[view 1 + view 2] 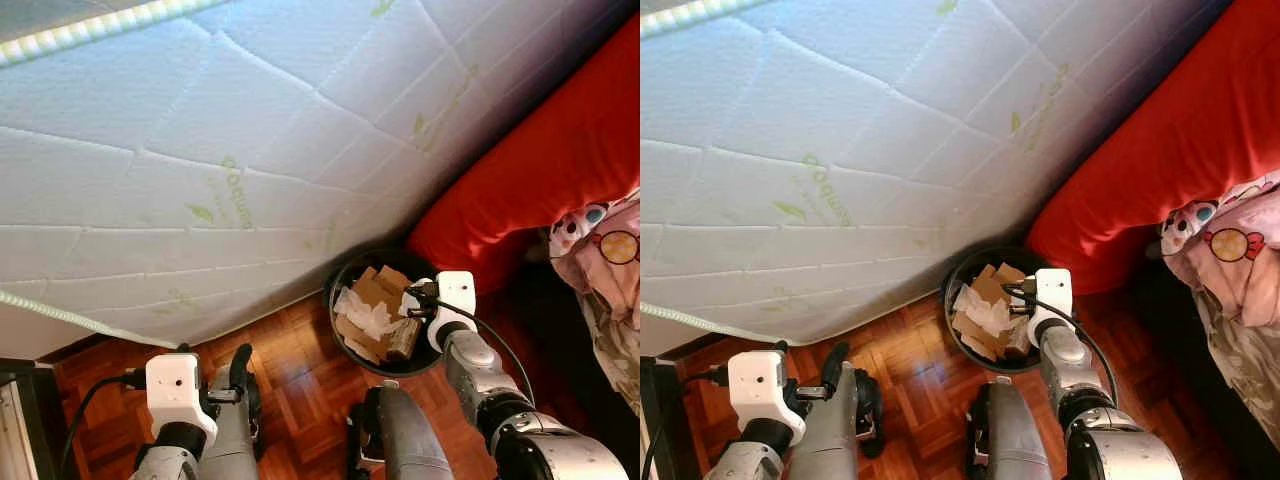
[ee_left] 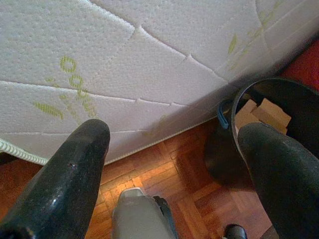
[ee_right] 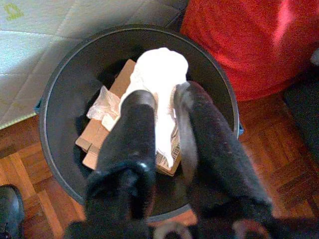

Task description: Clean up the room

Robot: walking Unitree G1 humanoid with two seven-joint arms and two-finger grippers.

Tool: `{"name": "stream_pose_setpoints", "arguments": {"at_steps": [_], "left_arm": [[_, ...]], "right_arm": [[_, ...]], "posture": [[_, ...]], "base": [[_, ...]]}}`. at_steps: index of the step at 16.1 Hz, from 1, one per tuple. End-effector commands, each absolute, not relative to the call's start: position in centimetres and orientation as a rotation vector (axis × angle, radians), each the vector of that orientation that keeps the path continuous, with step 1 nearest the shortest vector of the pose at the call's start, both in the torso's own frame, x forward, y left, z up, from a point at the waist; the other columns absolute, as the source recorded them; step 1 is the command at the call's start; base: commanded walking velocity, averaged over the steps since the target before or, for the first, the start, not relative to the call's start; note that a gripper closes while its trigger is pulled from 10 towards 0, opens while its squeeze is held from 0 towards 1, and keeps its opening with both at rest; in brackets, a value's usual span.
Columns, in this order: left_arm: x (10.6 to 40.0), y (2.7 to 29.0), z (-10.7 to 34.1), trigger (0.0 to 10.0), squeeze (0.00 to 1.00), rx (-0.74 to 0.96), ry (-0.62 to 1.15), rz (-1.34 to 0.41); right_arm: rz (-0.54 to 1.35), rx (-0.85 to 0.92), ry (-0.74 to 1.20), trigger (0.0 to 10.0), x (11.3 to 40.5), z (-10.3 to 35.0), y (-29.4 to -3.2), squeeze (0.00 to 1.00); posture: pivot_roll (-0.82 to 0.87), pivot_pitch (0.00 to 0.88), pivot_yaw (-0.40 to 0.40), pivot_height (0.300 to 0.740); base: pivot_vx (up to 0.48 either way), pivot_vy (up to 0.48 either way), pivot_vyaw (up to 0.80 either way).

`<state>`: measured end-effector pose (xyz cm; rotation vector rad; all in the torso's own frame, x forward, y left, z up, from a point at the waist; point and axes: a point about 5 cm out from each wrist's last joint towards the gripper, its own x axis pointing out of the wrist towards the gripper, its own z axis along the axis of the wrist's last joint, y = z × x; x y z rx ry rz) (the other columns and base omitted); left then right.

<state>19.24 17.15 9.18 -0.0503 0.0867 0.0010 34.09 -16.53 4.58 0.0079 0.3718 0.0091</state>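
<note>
While poised right over the black bin [image 3: 60, 89], right gripper [image 3: 164, 107] pinched narrowly on one white crumpled paper [image 3: 160, 74], held there presumably for dropping. Inside already: a few cardboard pieces [image 1: 372, 292], more white paper. Left gripper [image 2: 174, 149] spread wide, holding nothing, low near the mattress [image 1: 200, 150]. One bin, two grippers.

- The mattress [image 1: 250, 150] had a white quilted cloth cover, finely dimpled, with green print.
- The floor [image 1: 290, 370] was glossy reddish wood parquet.
- The bin [image 3: 60, 94] looked like smooth dark plastic, faintly shiny.
- Inside lay matt brown cardboard [image 3: 94, 139] and crumpled white paper [image 3: 162, 74].
- The right gripper [image 3: 164, 109] fingers were black with a dull sheen.
- The bedcover [image 1: 540, 170] was plain red cloth.
</note>
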Motion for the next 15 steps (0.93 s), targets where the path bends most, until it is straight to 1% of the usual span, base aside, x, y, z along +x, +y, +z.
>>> {"name": "stream_pose_setpoints", "arguments": {"at_steps": [1,9,10,11,12,13,15], "left_arm": [[18.6,17.1,8.7,10.0,0.00,-0.050,0.124,0.002],[19.1,17.2,8.5,10.0,0.00,-0.039,0.135,-0.008],[19.3,17.2,8.5,10.0,0.00,-0.039,0.135,-0.009],[19.5,17.2,8.2,10.0,0.00,-0.039,0.139,-0.009],[19.4,17.3,7.5,10.0,0.00,-0.039,0.158,-0.008],[19.3,17.5,6.5,10.0,0.00,-0.036,0.189,-0.007],[19.6,18.2,5.0,10.0,0.00,-0.026,0.231,0.001]], "right_arm": [[-0.003,0.014,0.423,10.0,33.1,3.2,-16.9,1.00],[0.041,0.010,0.466,10.0,32.2,2.1,-16.4,1.00],[0.035,0.016,0.472,10.0,32.0,1.9,-16.6,0.88],[0.027,0.032,0.474,10.0,31.7,1.6,-16.7,0.00],[0.015,0.062,0.468,10.0,31.2,1.2,-17.0,0.00],[0.002,0.106,0.460,10.0,30.2,0.4,-17.3,0.00],[-0.013,0.123,0.515,10.0,27.8,-1.7,-17.7,0.00]], "posture": [[0.15,0.480,-0.095,0.650],[0.15,0.466,-0.083,0.650],[0.14,0.459,-0.082,0.650],[0.13,0.445,-0.082,0.650],[0.12,0.427,-0.080,0.650],[0.11,0.408,-0.079,0.650],[0.09,0.349,-0.072,0.665]], "base": [[0.000,0.000,0.00],[0.000,0.000,0.00],[0.000,0.000,0.00],[0.000,0.000,0.00],[0.000,0.000,0.00],[0.000,0.000,0.00],[0.000,0.000,0.00]]}}
